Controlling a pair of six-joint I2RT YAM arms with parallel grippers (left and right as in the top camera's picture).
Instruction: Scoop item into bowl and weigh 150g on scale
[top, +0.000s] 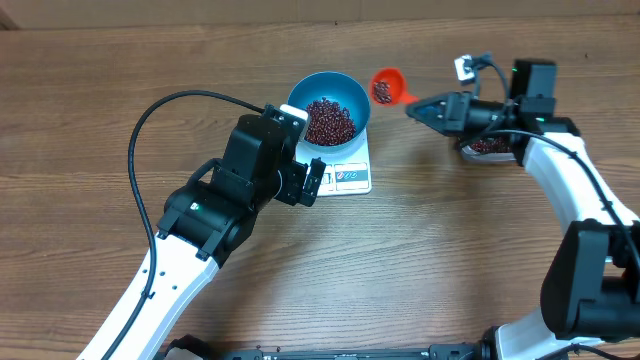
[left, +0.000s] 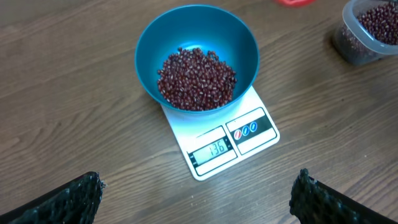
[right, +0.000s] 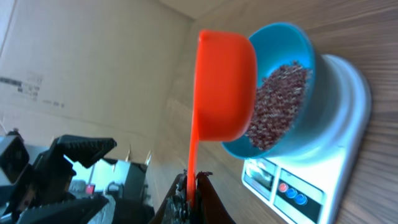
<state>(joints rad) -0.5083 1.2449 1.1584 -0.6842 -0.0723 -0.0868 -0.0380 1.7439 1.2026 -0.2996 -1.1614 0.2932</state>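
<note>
On wood-grain table (top: 420, 260), bowl (left: 149, 50) on scale (left: 230, 140), tan wall (right: 93, 62)

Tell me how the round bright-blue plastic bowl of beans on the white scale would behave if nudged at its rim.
The round bright-blue plastic bowl overhangs the small flat white kitchen scale, so a rim push would probably slide or tip it. The heap of small red-brown beans sits low, likely steadying it. Its smooth wall looks slippery.
</note>
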